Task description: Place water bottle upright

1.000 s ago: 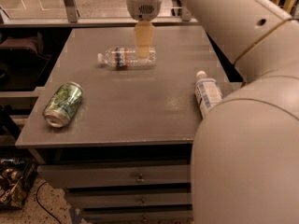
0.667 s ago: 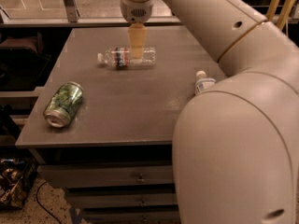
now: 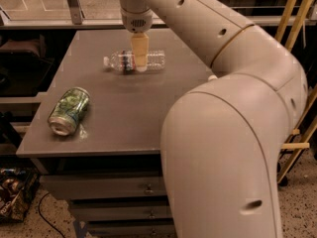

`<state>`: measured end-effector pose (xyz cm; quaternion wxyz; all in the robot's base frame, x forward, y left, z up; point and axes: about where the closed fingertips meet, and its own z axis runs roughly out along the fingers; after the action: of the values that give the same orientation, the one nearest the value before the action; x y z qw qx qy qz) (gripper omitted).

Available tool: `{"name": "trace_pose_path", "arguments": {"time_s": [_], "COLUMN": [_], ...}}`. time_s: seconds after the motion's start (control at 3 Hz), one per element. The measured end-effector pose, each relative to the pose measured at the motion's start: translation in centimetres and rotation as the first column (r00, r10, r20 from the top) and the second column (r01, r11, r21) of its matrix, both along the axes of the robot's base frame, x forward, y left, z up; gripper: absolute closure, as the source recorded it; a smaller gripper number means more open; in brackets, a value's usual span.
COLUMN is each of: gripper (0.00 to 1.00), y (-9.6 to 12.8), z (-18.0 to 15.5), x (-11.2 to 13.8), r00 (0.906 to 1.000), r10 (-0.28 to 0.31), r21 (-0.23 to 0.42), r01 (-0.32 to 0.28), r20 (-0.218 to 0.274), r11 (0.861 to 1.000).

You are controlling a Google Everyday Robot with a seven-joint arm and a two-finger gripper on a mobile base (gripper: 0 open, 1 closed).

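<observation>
The water bottle (image 3: pixel 154 60) lies on its side on the far middle of the grey table (image 3: pixel 124 118), white cap pointing left, with a red-and-blue label band around its middle. My gripper (image 3: pixel 140 58) hangs down from above, right over the bottle's middle, and covers part of the label. It is still above the bottle. My large beige arm fills the right half of the view.
A green drink can (image 3: pixel 69 110) lies on its side at the table's front left. A small white cap (image 3: pixel 212 77) of another bottle peeks out from behind my arm at the right. Drawers sit under the table. A rail runs along the far edge.
My gripper has shifted left and down, still above the bottle's middle. My arm has swung across and now hides almost all of the fatter bottle at the right. The water bottle and can have not moved.
</observation>
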<state>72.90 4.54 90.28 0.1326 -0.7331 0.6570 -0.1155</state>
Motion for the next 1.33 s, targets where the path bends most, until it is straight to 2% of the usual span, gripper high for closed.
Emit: {"name": "trace_pose_path", "arguments": {"time_s": [0.33,0.67,1.0,1.33], "gripper": [0.0,0.0,0.0,0.0], "y": [-1.0,-1.1,-1.3,-0.6], "z": [-1.6,-1.6,-3.4,-5.3], "x": [0.9,1.0,1.5,2.6], "r00": [0.9991,0.999,0.9958,0.9903], "r10": [-0.042,-0.043,-0.081,-0.109], "r21": [-0.068,-0.069,-0.108,-0.136], "r01": [0.042,0.043,0.075,0.096], "r20": [0.005,0.009,-0.044,-0.087], "r11": [0.997,0.997,0.991,0.986]}}
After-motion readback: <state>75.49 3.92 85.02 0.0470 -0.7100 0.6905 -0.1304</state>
